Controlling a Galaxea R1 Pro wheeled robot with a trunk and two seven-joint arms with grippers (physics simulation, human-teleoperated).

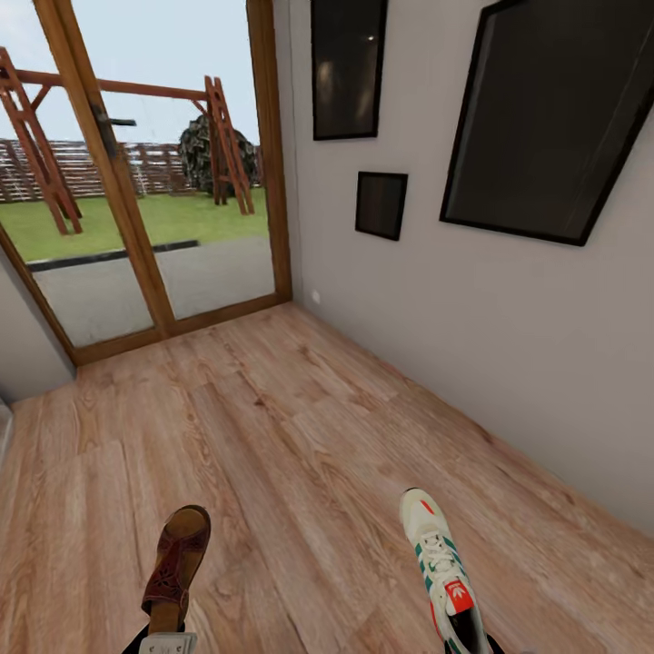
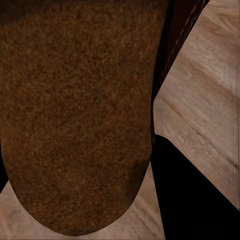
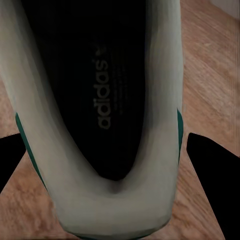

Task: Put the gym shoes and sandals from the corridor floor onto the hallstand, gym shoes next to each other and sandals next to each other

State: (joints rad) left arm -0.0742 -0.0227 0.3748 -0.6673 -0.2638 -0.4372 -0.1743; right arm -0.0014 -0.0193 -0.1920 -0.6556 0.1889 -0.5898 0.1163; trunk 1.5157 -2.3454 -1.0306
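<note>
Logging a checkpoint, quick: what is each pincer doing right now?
Left pincer: shut on a sandal, carried above the floor.
Right pincer: shut on a gym shoe.

The corridor floor (image 1: pixel 272 436) is light wood-grain plank running to a glass door (image 1: pixel 154 182).

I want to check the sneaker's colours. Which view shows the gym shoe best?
The head view: the gym shoe appears whole from above, with green stripes, red tongue and white laces over the corridor floor. The right wrist view sees only its heel opening and dark insole up close. The left wrist view shows the sandal instead.
</note>
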